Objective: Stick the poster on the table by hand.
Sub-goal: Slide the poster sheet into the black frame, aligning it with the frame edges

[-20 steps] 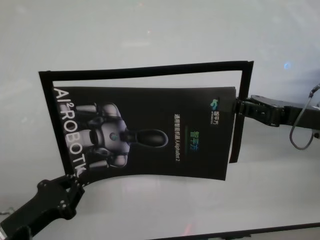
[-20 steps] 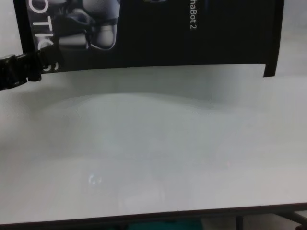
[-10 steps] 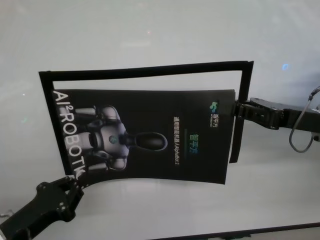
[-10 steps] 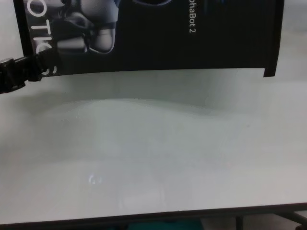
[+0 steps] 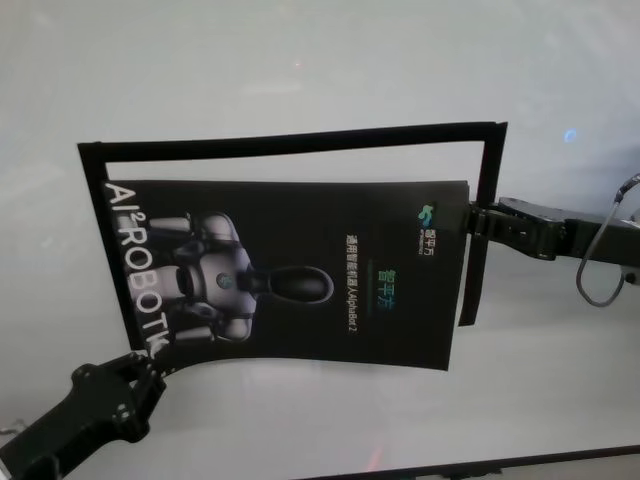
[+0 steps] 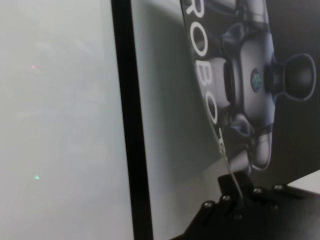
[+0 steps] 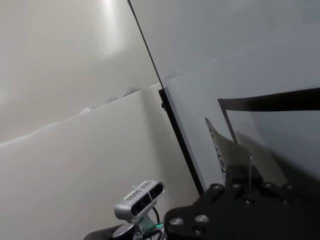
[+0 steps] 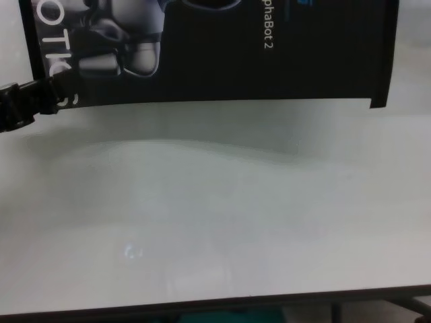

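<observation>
The poster [image 5: 300,270], black with white lettering and a grey-white robot picture, hangs slightly bowed just above the white table [image 5: 320,70], casting a shadow. My left gripper [image 5: 150,362] is shut on its near left corner by the lettering. My right gripper [image 5: 474,222] is shut on its right edge near the far corner. The chest view shows the poster's near edge [image 8: 236,54], the left gripper [image 8: 42,95] and the bare table [image 8: 215,215]. The left wrist view shows the pinched edge at the gripper [image 6: 235,192]. In the right wrist view the gripper [image 7: 248,172] holds the poster edge-on.
Narrow black tape strips lie on the table as an open frame: a far strip [image 5: 290,142], a left strip [image 5: 100,240] and a right strip [image 5: 482,180]. The table's dark near edge [image 8: 215,303] runs along the front. A small camera unit [image 7: 140,199] stands off the table.
The poster and both grippers have shifted slightly toward the table's near edge. Both grips are unchanged.
</observation>
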